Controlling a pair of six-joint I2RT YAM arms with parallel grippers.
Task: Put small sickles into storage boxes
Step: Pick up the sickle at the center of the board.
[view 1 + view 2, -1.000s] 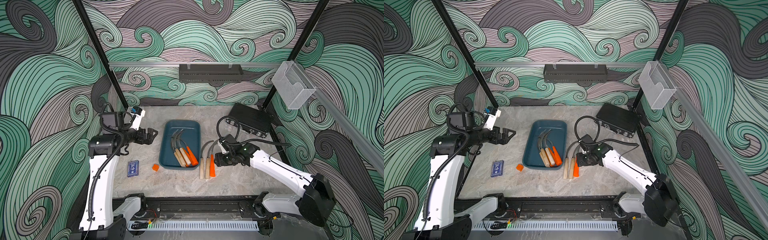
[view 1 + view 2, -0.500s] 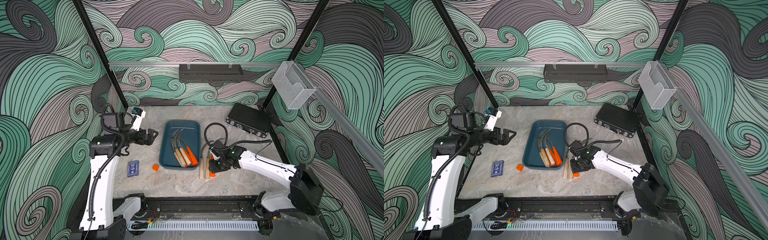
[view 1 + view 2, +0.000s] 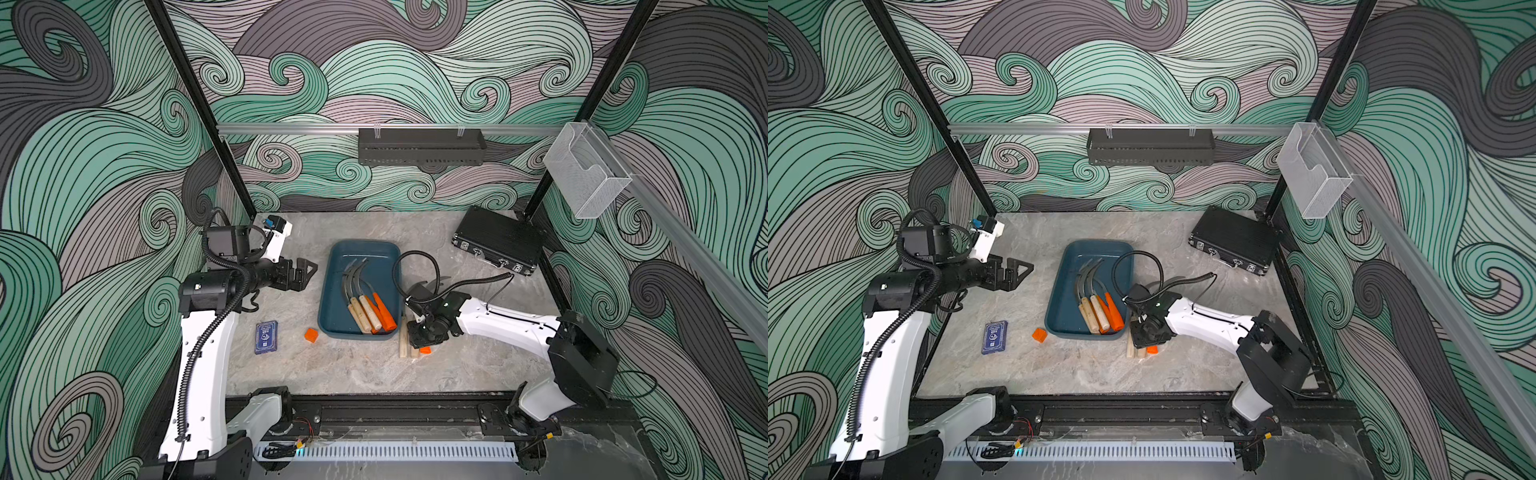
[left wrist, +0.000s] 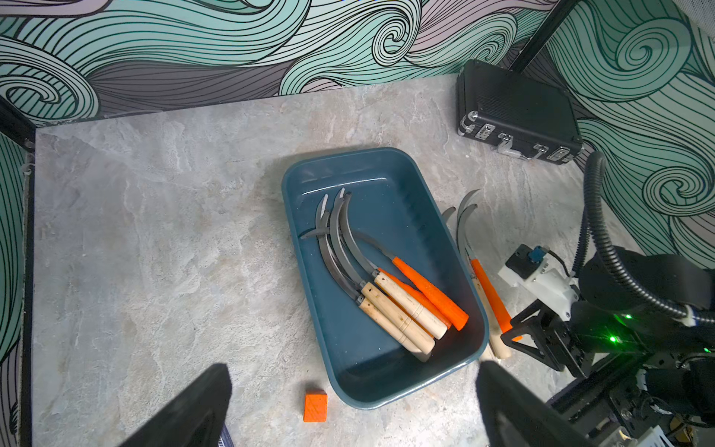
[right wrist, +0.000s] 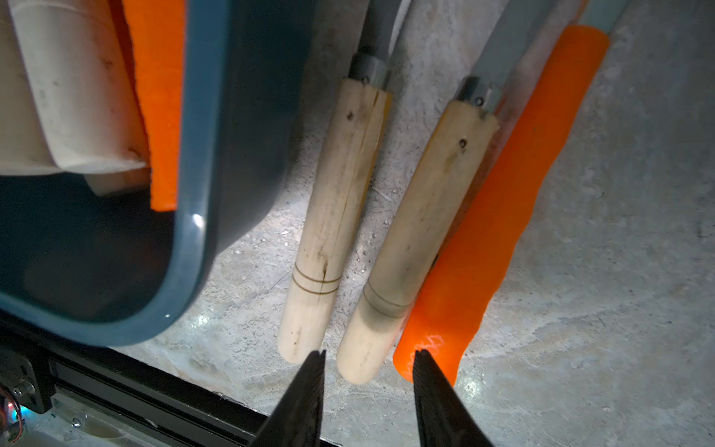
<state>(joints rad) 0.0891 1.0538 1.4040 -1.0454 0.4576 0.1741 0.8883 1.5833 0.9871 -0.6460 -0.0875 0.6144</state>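
Plainly, from both top views: finds the right gripper (image 3: 424, 337) low at centre right of frame, over the butt ends of three loose small sickles (image 3: 402, 345) lying just beside the lower right corner of the storage box (image 3: 361, 253). Counts about five more already inside (handles toward the bottom of frame). Leaves the left gripper (image 3: 305, 272) at centre left, jaws spread, holding nothing, well apart from the box.

Next, from the left wrist view: confirms spread jaws on that arm with nothing between. Places the loose sickles (image 4: 490, 296) at right of frame, just beside the long wall of the storage box (image 4: 387, 185), blades running toward the upper frame. Could snag a blade on that rim during transfer, if lifted too little.

Last, from the right wrist view: puts the fingertips (image 5: 309, 387) apart at bottom centre, either side of the middle wooden handle (image 5: 421, 213), not clamped on it as far as visible. Sets one tip in the gap next to the other wooden handle (image 5: 332, 209), the second over the end of the orange handle (image 5: 503, 216). Could pinch two handles at once, or shove the orange one sideways, because of that overlap. Would hold, if closed here, only the very butt; likely lets the blade end sag, swing or slip free. Might also drag a neighbour along, given the middle and orange handles lying in contact.
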